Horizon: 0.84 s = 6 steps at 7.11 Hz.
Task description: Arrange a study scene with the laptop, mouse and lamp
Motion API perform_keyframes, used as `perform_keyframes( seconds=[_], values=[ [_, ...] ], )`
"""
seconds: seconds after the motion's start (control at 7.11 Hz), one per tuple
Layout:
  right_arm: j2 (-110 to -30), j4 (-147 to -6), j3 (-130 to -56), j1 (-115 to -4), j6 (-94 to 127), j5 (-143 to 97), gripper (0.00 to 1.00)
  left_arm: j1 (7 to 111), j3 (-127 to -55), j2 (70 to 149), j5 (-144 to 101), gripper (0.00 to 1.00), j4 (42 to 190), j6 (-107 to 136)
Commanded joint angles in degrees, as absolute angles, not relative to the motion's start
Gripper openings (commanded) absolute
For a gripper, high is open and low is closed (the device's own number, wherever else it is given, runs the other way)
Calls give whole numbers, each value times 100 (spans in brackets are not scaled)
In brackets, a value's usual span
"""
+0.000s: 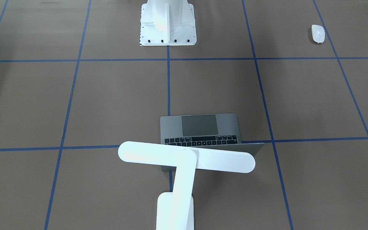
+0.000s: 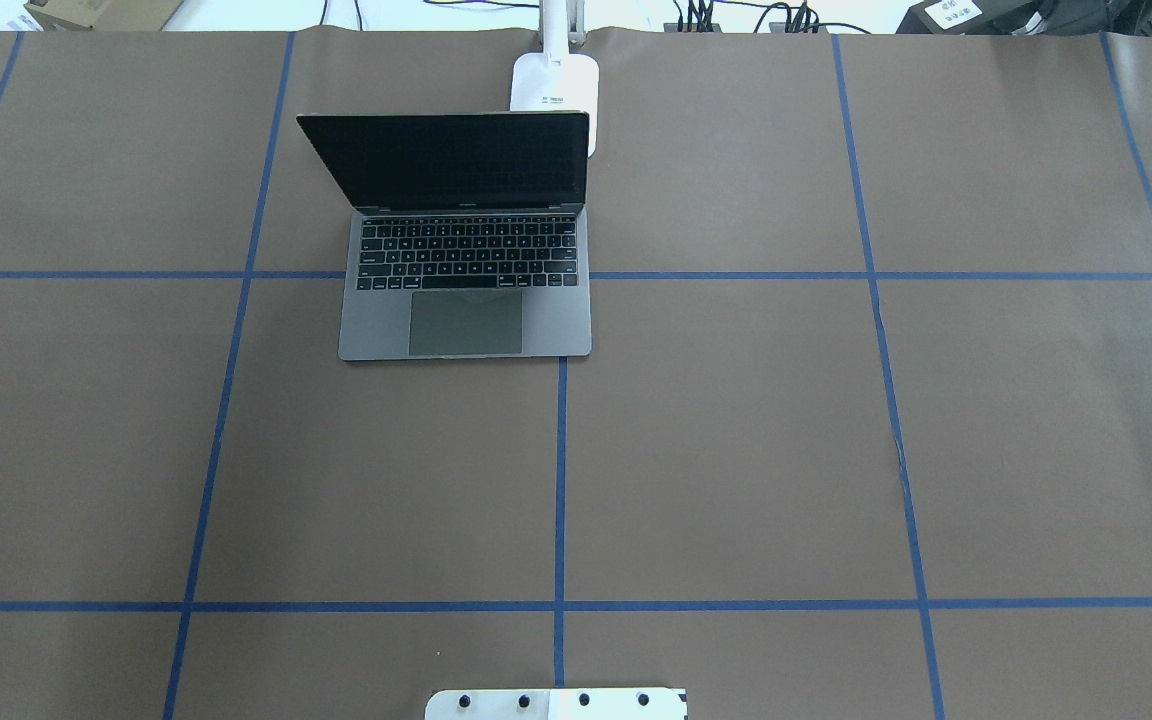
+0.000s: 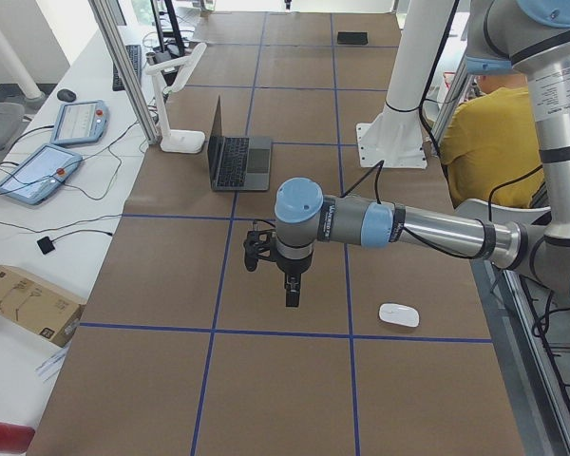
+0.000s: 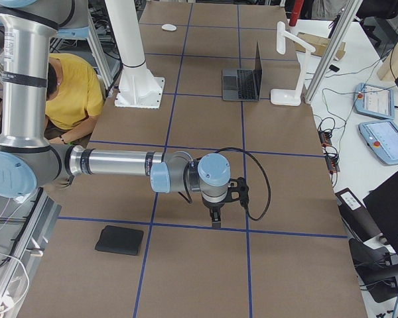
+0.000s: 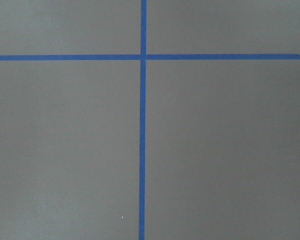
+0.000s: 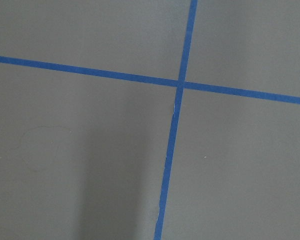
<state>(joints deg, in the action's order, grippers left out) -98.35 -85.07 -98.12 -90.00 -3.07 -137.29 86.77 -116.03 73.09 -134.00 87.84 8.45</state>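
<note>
Left arm: silver-grey, round-tubed metal left arm (image 3: 437, 233) with darker grey joint housings.
Right arm: matching silver-grey tubed right arm (image 4: 113, 162).
Joint caps: light-blue round caps (image 3: 298, 200) close each joint.
Cables: thin black cable (image 3: 363, 175) loops off the left wrist; a like black loop (image 4: 270, 189) hangs off the right.
Claws: small black left claw (image 3: 292, 299); small black right claw (image 4: 215, 223).
Base: white ribbed pedestal (image 1: 168, 28) on a flat plate, with dark bolt heads along its edge.

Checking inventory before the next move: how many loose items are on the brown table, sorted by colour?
White: 2, the lamp and the mouse
Grey: 1, the laptop
Black: 1, the flat pad
Total: 4
</note>
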Motion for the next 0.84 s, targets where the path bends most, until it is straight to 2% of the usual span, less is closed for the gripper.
perform_keyframes(
  seconds=[0.0, 0.7],
  values=[
    [-10001, -8508, -9739, -9044, -290, -13475, 100, 8684, -11549, 7295, -13482, 100, 8806, 844],
    [-10388, -8517, -9502, -9956, -238, -12313, 100, 8684, -11391, 7304, -13482, 100, 8833, 879]
  ],
)
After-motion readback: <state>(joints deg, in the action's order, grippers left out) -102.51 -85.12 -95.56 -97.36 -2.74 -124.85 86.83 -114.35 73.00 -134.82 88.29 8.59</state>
